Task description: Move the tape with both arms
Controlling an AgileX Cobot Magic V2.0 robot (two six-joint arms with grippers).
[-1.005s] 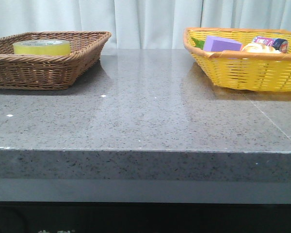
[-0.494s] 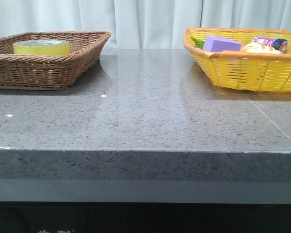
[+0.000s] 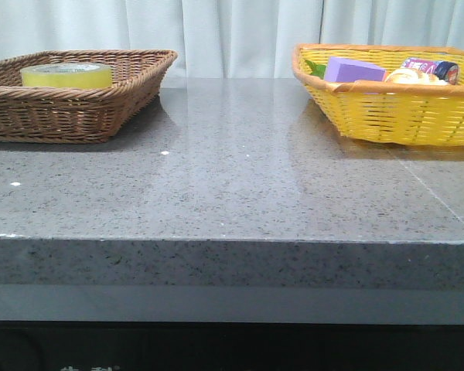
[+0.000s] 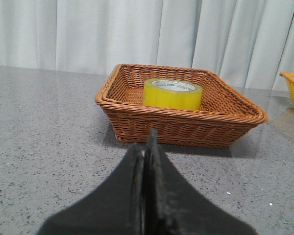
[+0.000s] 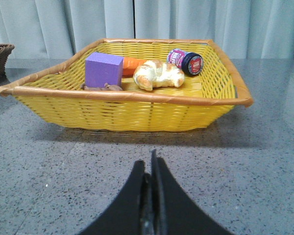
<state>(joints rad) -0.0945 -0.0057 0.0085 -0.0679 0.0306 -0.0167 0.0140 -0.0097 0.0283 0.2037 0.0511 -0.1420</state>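
Left to right, front view:

1. Brown basket (image 3: 77, 116), far left of table (image 3: 232, 193). Tape roll (image 3: 66, 75), yellow, lies flat inside it, hole up, nearer the basket's left part. Left wrist view shows the same roll (image 4: 172, 94) sitting in the basket (image 4: 186, 127), core label up, nothing touching it.

2. Left gripper (image 4: 144, 161): fingers pressed together, no gap visible, nothing held. It sits low over the table, short of the basket's near wall, pointed roughly at the roll.

3. Mid table: bare grey stone between the two baskets.

4. Yellow basket (image 3: 394, 116), far right. Holds a purple block (image 3: 354, 69), a pastry (image 5: 159, 74), a small jar (image 5: 185, 61) and an orange item, prob. a carrot (image 5: 133, 63). No tape seen in it.

5. Right gripper (image 5: 152, 176): fingers closed on each other, empty. Low over the table, short of the yellow basket (image 5: 127, 107), facing it.

Step in hand: not settled by this scene. Tape in brown basket w/ both grippers empty and clear fits either (a) roll waiting to be lifted out of that basket, or (b) roll already delivered there and arms backed off. The task sentence names no source or destination.

Next move: cannot be fixed without knowing which basket is the target. Any grasp of the roll would need the fingers spread well wider than now and an approach from above over the basket wall.
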